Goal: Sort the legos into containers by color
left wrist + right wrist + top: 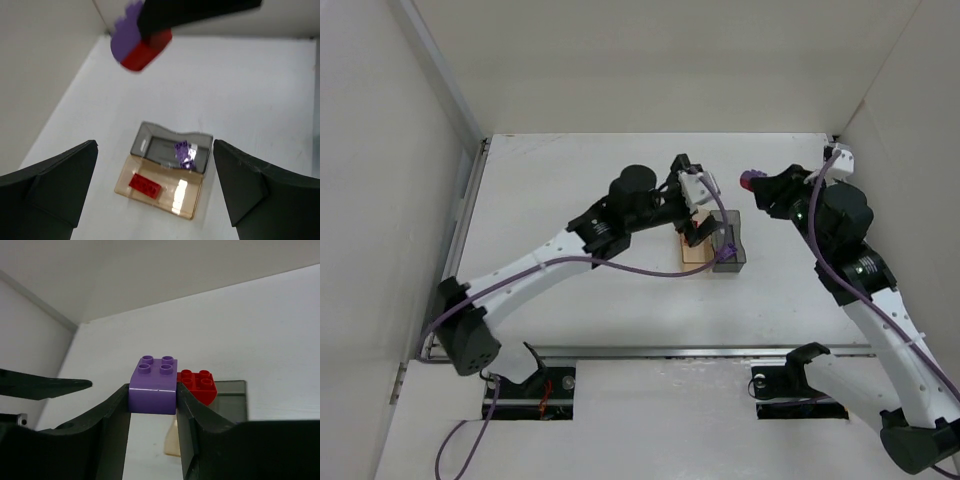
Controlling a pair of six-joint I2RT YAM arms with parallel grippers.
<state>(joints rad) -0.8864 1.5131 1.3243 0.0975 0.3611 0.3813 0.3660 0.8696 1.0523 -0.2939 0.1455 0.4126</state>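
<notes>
My right gripper (pixel 153 396) is shut on a purple brick (pixel 153 385). A rounded red brick (pixel 198 385) is stuck to that brick's far side. It holds them (pixel 752 181) in the air up and right of the bins. They also show at the top of the left wrist view (pixel 135 42). My left gripper (pixel 155 146) is open and empty above the two bins. The smoky grey bin (pixel 150 145) holds a purple brick (pixel 185 154). The amber bin (pixel 185 202) beside it holds a flat red brick (pixel 145 185). In the top view the left gripper (pixel 699 230) hangs over the amber bin (pixel 692 254).
The bins stand side by side, touching, at the middle of the white table (pixel 570 190). White walls close in the left, the back and the right. A metal rail (pixel 650 351) runs along the near edge.
</notes>
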